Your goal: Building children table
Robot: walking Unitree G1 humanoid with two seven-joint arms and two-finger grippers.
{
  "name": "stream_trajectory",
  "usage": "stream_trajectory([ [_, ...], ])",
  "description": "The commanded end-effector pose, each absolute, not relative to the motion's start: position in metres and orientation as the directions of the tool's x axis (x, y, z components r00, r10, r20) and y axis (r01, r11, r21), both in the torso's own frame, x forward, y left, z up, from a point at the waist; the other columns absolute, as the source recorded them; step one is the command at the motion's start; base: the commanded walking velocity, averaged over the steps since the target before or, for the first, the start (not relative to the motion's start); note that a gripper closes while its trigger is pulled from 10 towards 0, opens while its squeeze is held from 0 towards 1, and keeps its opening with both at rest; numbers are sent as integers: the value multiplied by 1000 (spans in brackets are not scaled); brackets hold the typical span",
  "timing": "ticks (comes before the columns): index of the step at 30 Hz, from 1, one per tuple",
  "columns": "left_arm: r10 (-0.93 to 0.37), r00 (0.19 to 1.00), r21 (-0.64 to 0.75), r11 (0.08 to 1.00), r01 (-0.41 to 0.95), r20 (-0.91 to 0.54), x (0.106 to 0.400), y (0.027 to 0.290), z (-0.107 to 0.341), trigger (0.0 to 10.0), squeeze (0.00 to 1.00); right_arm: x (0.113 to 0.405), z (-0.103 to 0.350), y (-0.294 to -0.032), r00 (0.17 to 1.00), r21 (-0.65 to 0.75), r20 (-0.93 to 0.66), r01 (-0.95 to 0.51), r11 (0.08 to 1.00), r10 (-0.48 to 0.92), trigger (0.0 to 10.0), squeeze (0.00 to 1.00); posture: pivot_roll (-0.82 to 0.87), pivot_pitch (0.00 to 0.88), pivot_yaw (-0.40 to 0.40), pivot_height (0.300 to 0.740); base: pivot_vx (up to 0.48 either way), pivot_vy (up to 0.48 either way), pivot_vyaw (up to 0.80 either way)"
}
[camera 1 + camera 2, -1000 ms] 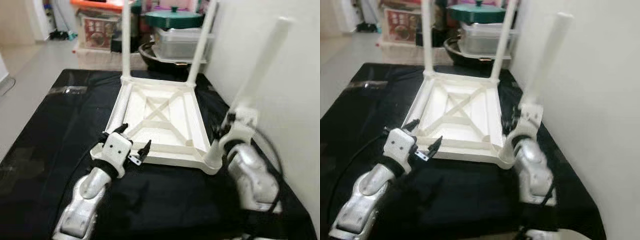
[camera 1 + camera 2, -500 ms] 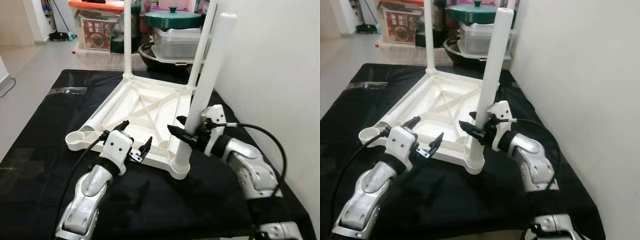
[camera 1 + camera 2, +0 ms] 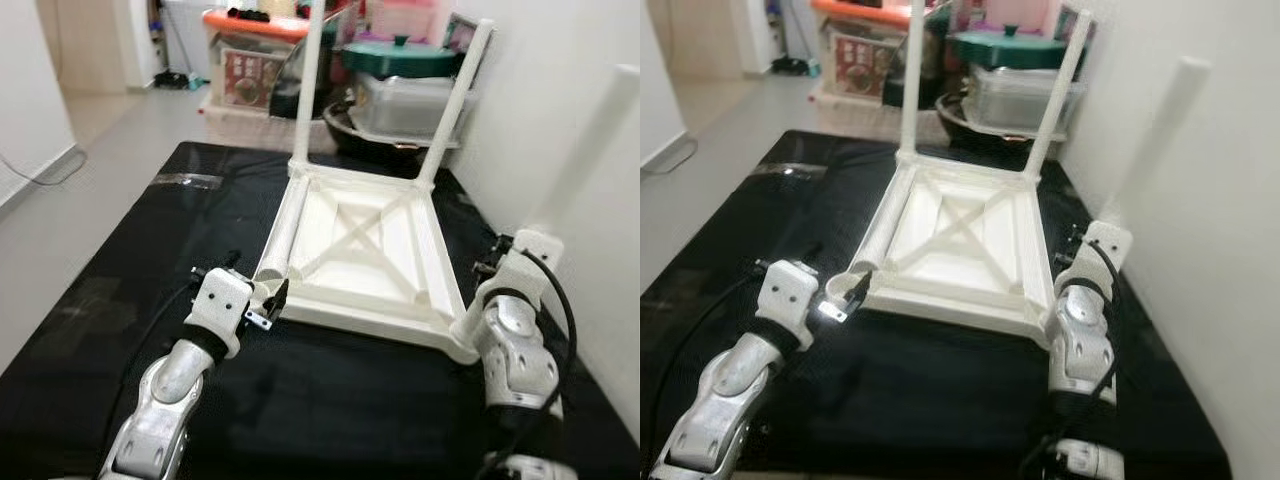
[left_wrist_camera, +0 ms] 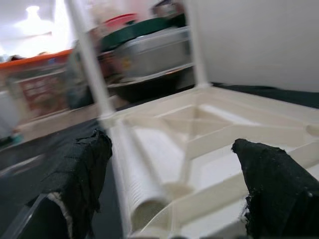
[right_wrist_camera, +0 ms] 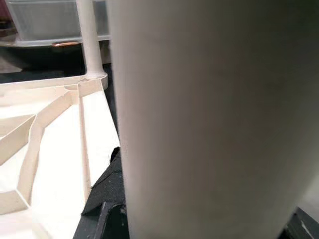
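Note:
The white children's table (image 3: 372,318) lies upside down on a black cloth (image 3: 150,230). Two white legs (image 3: 304,90) stand upright in its far corners. A third leg (image 3: 1150,140) rises from the near right corner and leans toward the wall. My right gripper (image 3: 495,268) is shut on it low down, and the leg (image 5: 209,119) sits very close in the right wrist view. A loose leg (image 3: 280,232) lies along the table's left rim. My left gripper (image 3: 257,286) is open just before that leg's hollow end (image 4: 149,209), with its fingers (image 4: 75,184) spread wide.
Behind the table stand a box with an orange lid (image 3: 250,60), a green-lidded pot (image 3: 400,55) and clear containers (image 3: 400,95). A white wall (image 3: 580,120) runs close along the right. Bare floor (image 3: 90,150) lies to the left of the cloth.
The right gripper has swung the held leg and the table's near right corner back to the right, toward the wall. The whole view has shifted too. The left gripper stays open.

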State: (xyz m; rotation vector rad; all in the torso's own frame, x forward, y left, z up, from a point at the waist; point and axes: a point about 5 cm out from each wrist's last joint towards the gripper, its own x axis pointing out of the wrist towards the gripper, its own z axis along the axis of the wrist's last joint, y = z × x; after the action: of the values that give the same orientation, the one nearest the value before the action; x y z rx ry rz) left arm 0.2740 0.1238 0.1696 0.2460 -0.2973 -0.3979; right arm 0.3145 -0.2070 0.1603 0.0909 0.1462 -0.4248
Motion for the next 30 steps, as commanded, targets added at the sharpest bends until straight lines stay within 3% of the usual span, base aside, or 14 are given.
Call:
stream_trajectory([
  [1,-452,860,282,879,384,238,275,114,170,10000,0,312,154,-184,954,87,-197,244,966,-224,10000,925,49,0,-98,740,0,0,0],
  [6,-452,860,284,878,384,237,276,115,170,10000,0,329,189,-178,999,209,-4,39,977,-39,10000,1000,43,0,-99,740,0,0,0],
  [7,-449,862,286,880,380,237,277,117,170,10000,0,338,200,-177,998,245,37,-61,967,53,10000,0,49,0,-104,740,0,0,0],
  [10,-440,866,288,883,370,237,278,119,170,10000,0,343,230,-174,911,136,243,-371,918,333,10000,0,49,0,-105,740,0,0,0],
  [16,-442,865,288,882,372,237,278,117,169,10000,0,334,230,-162,804,104,215,-583,806,554,10000,0,61,0,-112,740,0,0,0],
  [17,-443,863,287,882,373,241,277,115,171,10000,0,325,219,-150,712,75,168,-699,711,682,7137,0,78,0,-126,740,0,0,0],
  [18,-443,863,287,882,373,241,277,115,171,10000,0,325,219,-150,712,75,168,-699,711,682,7137,0,78,0,-126,740,0,0,0],
  [19,-439,865,290,884,367,244,276,115,172,10000,0,312,202,-133,579,59,97,-815,576,809,7333,0,96,0,-145,740,0,0,0],
  [22,-435,867,292,885,362,243,275,116,172,10000,0,309,196,-129,547,59,80,-837,544,833,7333,0,96,0,-145,740,0,0,0],
  [23,-426,871,292,889,353,243,275,118,172,10000,0,308,192,-125,532,60,71,-847,529,844,9176,0,99,0,-146,740,0,0,0],
  [26,-419,877,292,891,347,236,272,121,169,10000,0,307,185,-117,515,68,59,-857,511,855,9412,0,102,0,-140,740,0,0,0],
  [28,-421,878,293,889,351,227,270,122,166,10000,0,311,179,-114,524,77,67,-851,519,849,5490,0,95,0,-135,740,0,0,0],
  [29,-421,878,293,889,351,227,270,122,166,10000,0,311,179,-114,524,77,67,-851,519,849,5490,0,95,0,-135,740,0,0,0],
  [30,-423,877,292,889,353,227,271,122,167,10000,0,317,177,-115,577,91,65,-816,571,814,0,0,85,0,-125,740,0,0,0],
])
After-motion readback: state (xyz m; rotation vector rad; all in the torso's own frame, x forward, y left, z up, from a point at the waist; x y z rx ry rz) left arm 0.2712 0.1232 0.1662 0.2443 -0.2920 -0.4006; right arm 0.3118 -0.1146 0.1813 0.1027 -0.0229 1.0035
